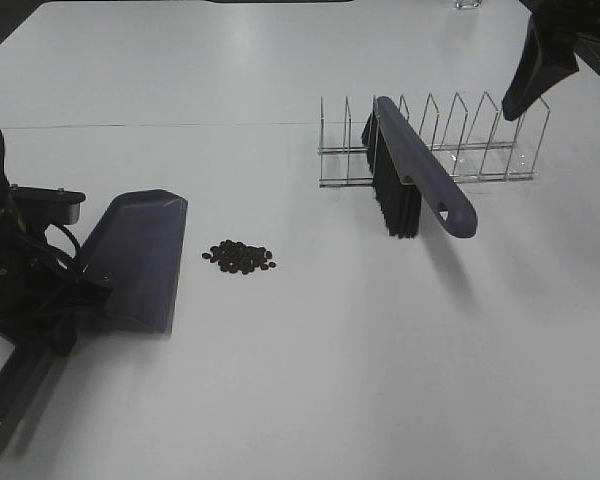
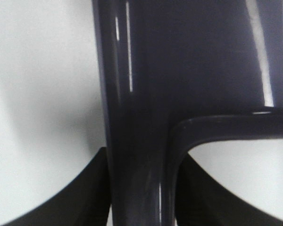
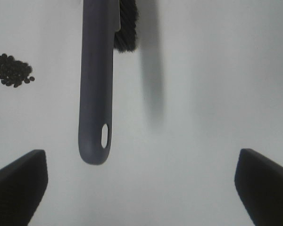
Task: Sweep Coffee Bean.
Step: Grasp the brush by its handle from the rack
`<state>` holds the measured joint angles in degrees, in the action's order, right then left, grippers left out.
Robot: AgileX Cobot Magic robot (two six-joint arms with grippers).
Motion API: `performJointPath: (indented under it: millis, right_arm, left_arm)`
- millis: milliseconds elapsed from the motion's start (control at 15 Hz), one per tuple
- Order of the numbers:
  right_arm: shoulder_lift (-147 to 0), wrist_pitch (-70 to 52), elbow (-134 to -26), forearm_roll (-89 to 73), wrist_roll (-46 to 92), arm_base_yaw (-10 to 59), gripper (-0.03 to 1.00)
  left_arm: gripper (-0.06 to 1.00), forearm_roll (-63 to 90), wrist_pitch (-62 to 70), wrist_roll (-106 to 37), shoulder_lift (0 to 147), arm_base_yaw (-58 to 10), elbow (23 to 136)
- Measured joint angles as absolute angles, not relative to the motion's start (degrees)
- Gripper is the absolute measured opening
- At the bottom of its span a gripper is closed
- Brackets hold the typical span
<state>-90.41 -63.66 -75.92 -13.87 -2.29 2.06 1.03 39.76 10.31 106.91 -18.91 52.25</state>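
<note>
The coffee bean pile (image 1: pixel 238 257) lies as a small dark heap on the white table; it also shows in the right wrist view as coffee beans (image 3: pixel 12 70). A dark dustpan (image 1: pixel 135 258) rests flat to the left of the heap, mouth toward it. My left gripper (image 2: pixel 141 202) is shut on the dustpan handle (image 2: pixel 139 141). The brush (image 1: pixel 420 165) leans in a wire rack, bristles (image 1: pixel 395 205) down. My right gripper (image 3: pixel 141 188) hangs open above the brush handle (image 3: pixel 95 94), apart from it; one of its fingers (image 1: pixel 535 65) shows at the upper right.
The wire rack (image 1: pixel 480 150) stands at the back right with several upright dividers. A thin seam (image 1: pixel 160 125) crosses the table behind the dustpan. White tabletop (image 1: pixel 380 370) spreads in front of the beans and brush.
</note>
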Motion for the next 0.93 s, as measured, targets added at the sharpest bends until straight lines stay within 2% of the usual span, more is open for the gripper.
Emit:
performJointPath:
  millis: [133, 400, 600, 933]
  right_arm:
    - [-96.5, -65.3, -81.9, -13.3, -3.2, 3.0, 0.95]
    - [-111.6, -69.7, -97.2, -8.6, -6.9, 9.9, 0.94]
    - [-121.6, -69.8, -109.2, -8.0, -7.2, 10.9, 0.94]
    - [-131.1, -69.7, -118.4, -8.7, -8.2, 10.9, 0.94]
  left_arm:
    - [0.34, 1.0, 39.8, 10.3, 106.9, -18.9, 52.3]
    - [0.34, 1.0, 40.0, 10.3, 106.9, -18.9, 52.3]
    - [0.34, 1.0, 40.0, 10.3, 106.9, -18.9, 52.3]
    - [0.34, 1.0, 40.1, 10.3, 106.9, -18.9, 52.3]
